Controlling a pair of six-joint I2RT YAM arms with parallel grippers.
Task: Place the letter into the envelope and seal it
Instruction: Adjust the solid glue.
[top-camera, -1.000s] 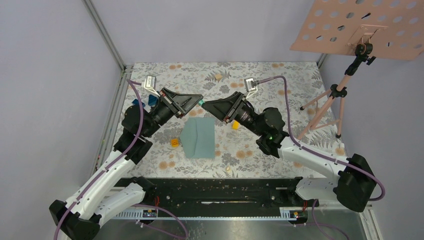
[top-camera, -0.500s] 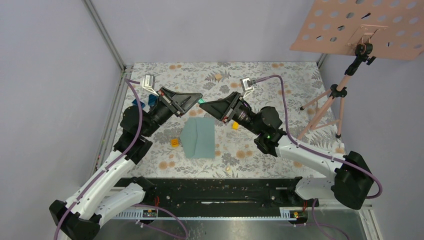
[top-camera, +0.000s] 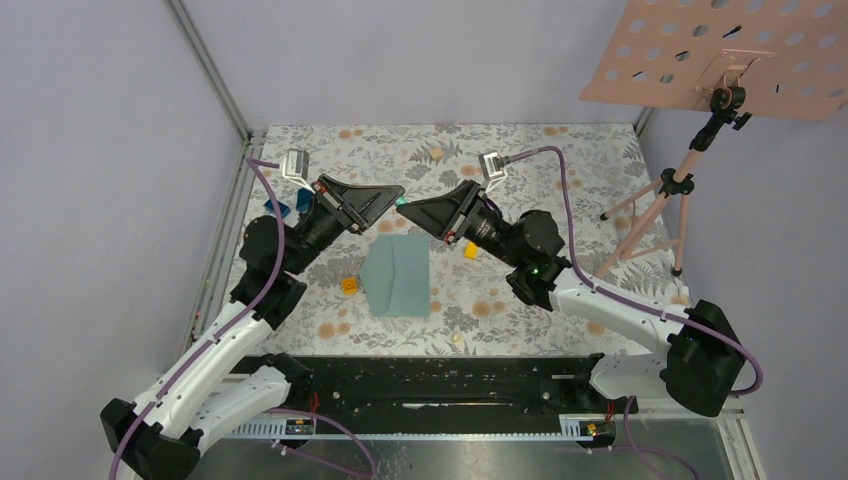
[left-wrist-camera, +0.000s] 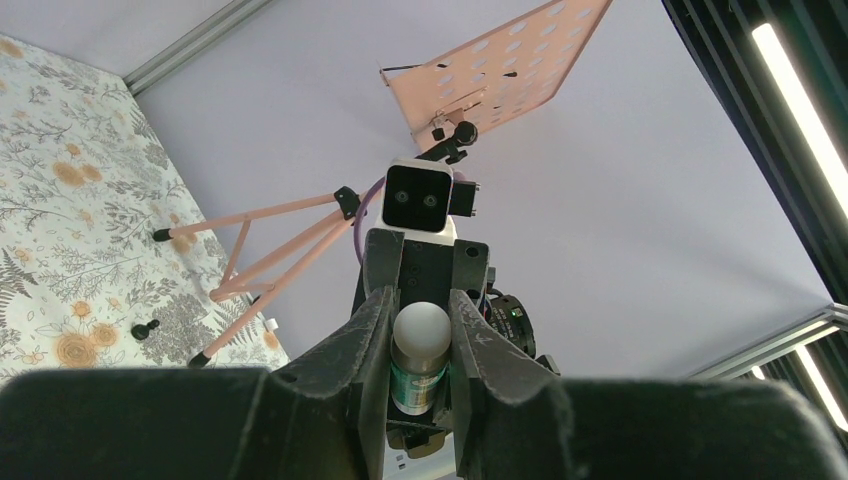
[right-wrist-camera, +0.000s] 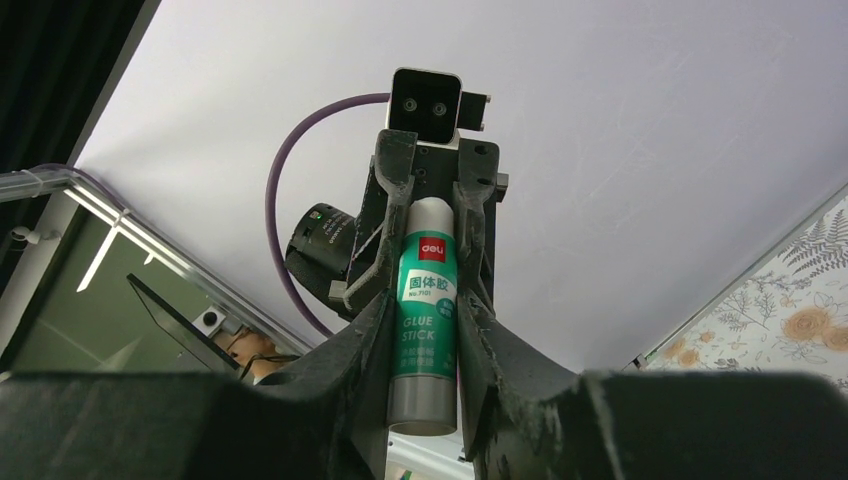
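The teal envelope (top-camera: 397, 275) lies flat on the floral table, its flap open to the left. The letter shows in no view. Above the envelope's far edge my two grippers meet tip to tip around a green glue stick (top-camera: 401, 202). My left gripper (top-camera: 399, 191) (left-wrist-camera: 421, 300) is shut on the stick's white-capped end (left-wrist-camera: 420, 325). From the other side, my right gripper (top-camera: 402, 209) (right-wrist-camera: 425, 300) has its fingers pressed against the green labelled body (right-wrist-camera: 426, 310), with the grey base nearest its camera.
A pink perforated board (top-camera: 720, 55) on a tripod (top-camera: 655, 205) stands at the right, on the table near its edge. Small blocks lie near the envelope: orange (top-camera: 348, 285), yellow (top-camera: 470, 249) and blue (top-camera: 277, 208). A metal frame post (top-camera: 215, 75) runs along the left.
My right gripper's jaws have closed in onto the glue stick that the left gripper holds. Both grippers have stayed almost in place. The envelope has not moved.
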